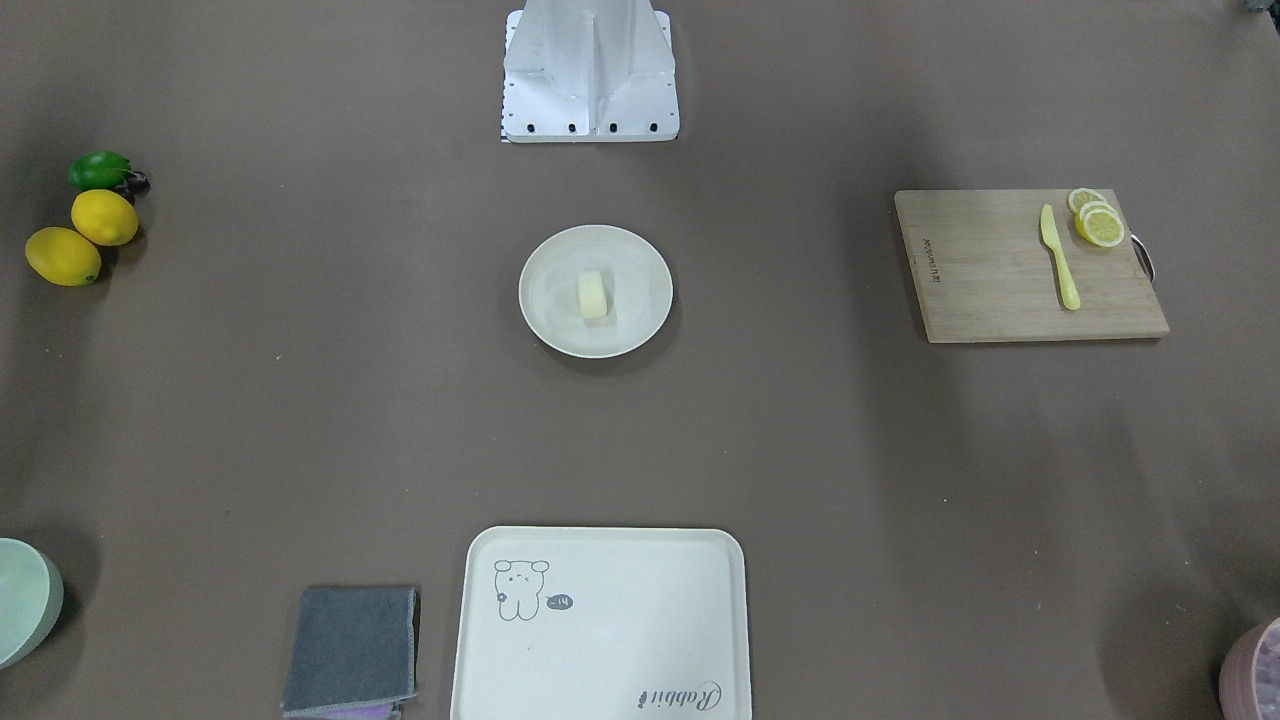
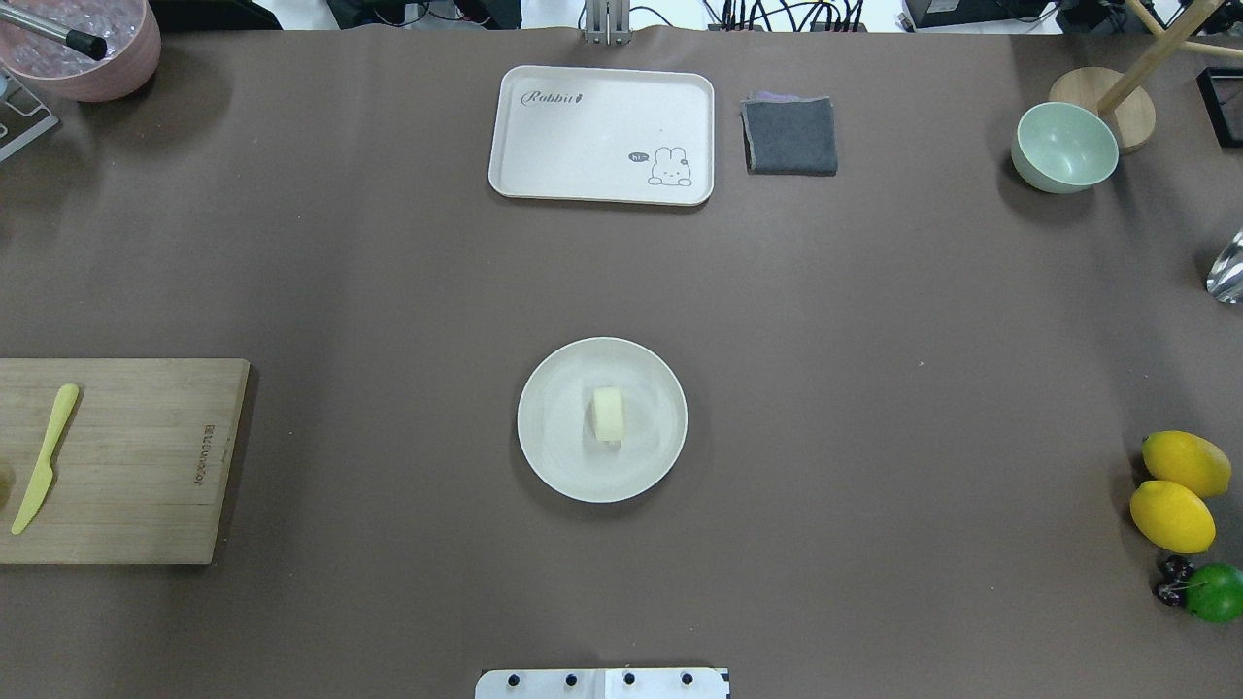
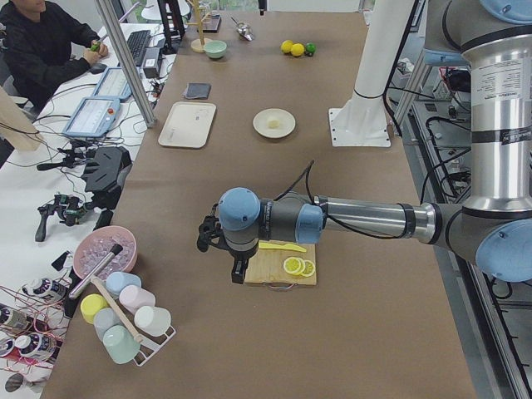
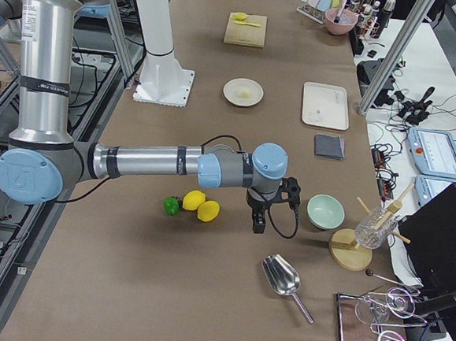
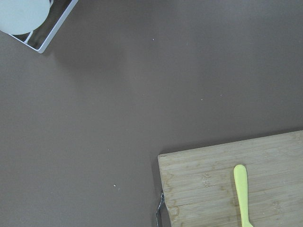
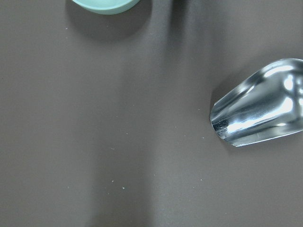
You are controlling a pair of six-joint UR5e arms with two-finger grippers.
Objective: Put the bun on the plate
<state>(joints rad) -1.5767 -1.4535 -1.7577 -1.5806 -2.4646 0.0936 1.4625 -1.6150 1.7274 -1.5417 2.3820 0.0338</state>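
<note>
Overhead exterior view had the small, pale cream-yellow, rectangular bun [image 2: 608, 414] lying near the middle of the round cream-white plate [image 2: 555, 442], at the centre of the frame, with nothing gripping it. I judged the placing step finished. The next move called only for both arms to keep away from the plate.

The left gripper [image 3: 236, 271] hung beside the rectangular wooden board [image 3: 270, 274] in the exterior left view. The right gripper [image 4: 260, 219] hung near two yellow lemons [image 4: 207, 211] in the exterior right view. Whether either was parted or closed I could not tell.

Left to right in the overhead view:
- A round pink bowl [image 2: 131, 70] at upper left held clear ice-like pieces [image 2: 49, 53].
- A rectangular cream tray [image 2: 583, 146] at top centre carried just its rabbit drawing.
- The plate held the bun.
- A pale green bowl [image 2: 1063, 146] at upper right showed only its bare inside.
</note>
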